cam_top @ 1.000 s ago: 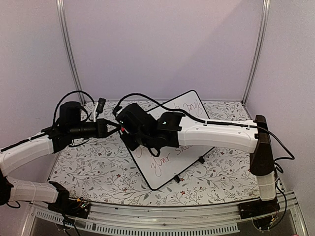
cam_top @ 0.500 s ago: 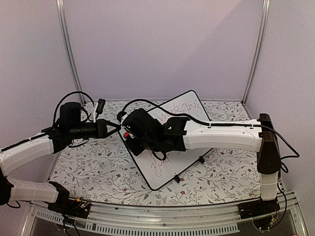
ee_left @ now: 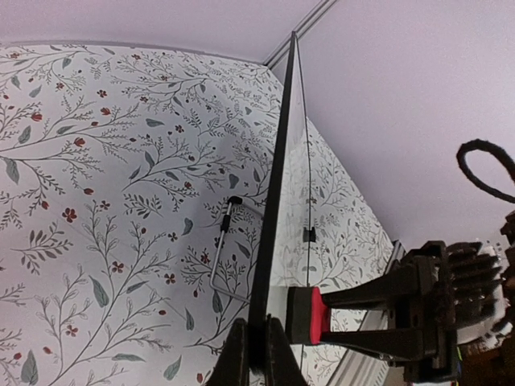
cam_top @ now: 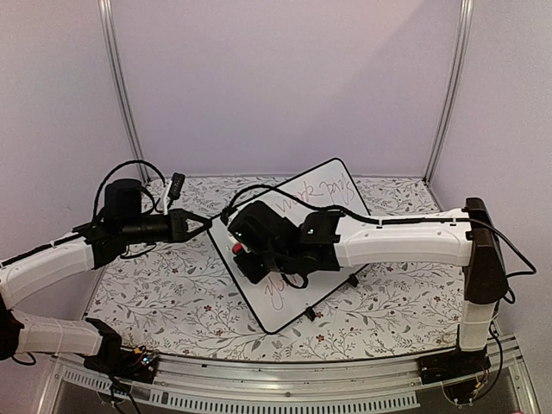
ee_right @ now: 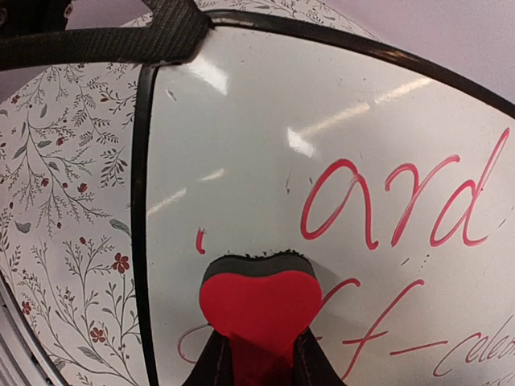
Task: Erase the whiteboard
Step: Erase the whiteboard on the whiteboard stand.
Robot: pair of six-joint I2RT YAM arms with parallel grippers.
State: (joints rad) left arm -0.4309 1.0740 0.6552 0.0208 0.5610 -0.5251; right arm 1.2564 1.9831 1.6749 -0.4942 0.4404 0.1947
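Note:
The whiteboard (cam_top: 326, 191) stands tilted on the floral table, with red handwriting (ee_right: 394, 201) across its glossy face. My left gripper (cam_top: 205, 222) is shut on the board's black rim (ee_left: 278, 161) at its left corner, fingers (ee_left: 233, 354) pinching the edge. My right gripper (ee_right: 257, 350) is shut on a red heart-shaped eraser (ee_right: 259, 310) whose dark felt presses against the board (ee_right: 265, 121), near its left rim. A small red mark (ee_right: 199, 240) sits just above and left of the eraser. From the left wrist view the eraser (ee_left: 306, 315) shows side-on, against the board face.
The floral tablecloth (cam_top: 164, 289) covers the table. The board's two black feet (cam_top: 352, 280) (cam_top: 310, 315) rest on it, and a wire prop (ee_left: 221, 249) shows behind the board. Lilac walls and metal posts (cam_top: 121, 95) enclose the space. A black cable (cam_top: 129, 168) loops over the left arm.
My right arm has slid the eraser rightward and toward the near edge across the board. The left arm and the board have stayed still.

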